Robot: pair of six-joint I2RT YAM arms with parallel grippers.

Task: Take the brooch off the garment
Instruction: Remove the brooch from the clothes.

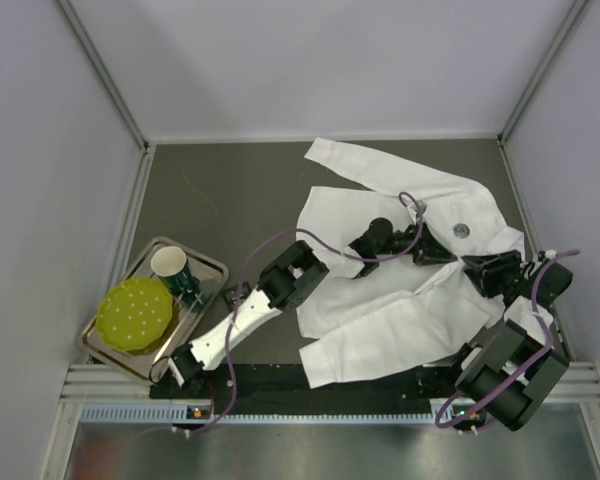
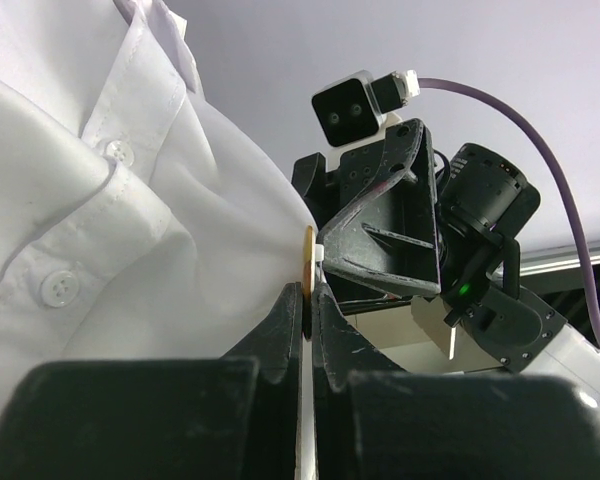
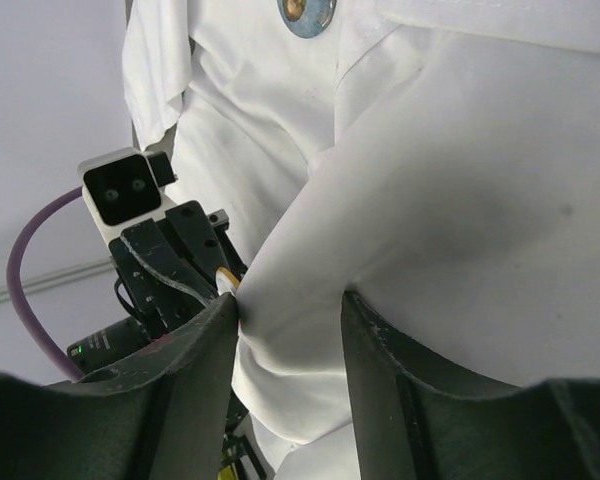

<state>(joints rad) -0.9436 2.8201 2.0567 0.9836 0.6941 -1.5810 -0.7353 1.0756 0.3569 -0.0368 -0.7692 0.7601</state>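
Observation:
The garment (image 1: 380, 320), a white shirt, lies spread on the dark table. My left gripper (image 1: 450, 255) reaches over its chest and is shut on a brooch (image 2: 307, 260), a thin gold-rimmed disc seen edge-on that rests against the cloth (image 2: 100, 250). The left fingertips (image 2: 290, 300) pinch the disc's lower edge. Facing it, my right gripper (image 3: 290, 330) stands open. A rounded fold of shirt (image 3: 460, 200) bulges between its fingers, and the held brooch (image 3: 223, 277) shows just beyond that fold. Another round brooch (image 1: 461, 230), blue-rimmed, sits pinned higher on the chest (image 3: 307, 10).
A metal tray (image 1: 215, 268) at the left holds a yellow-green dotted disc (image 1: 135, 313) and a white cup (image 1: 170, 265). Grey walls enclose the table on three sides. An aluminium rail (image 1: 110, 380) runs along the near edge.

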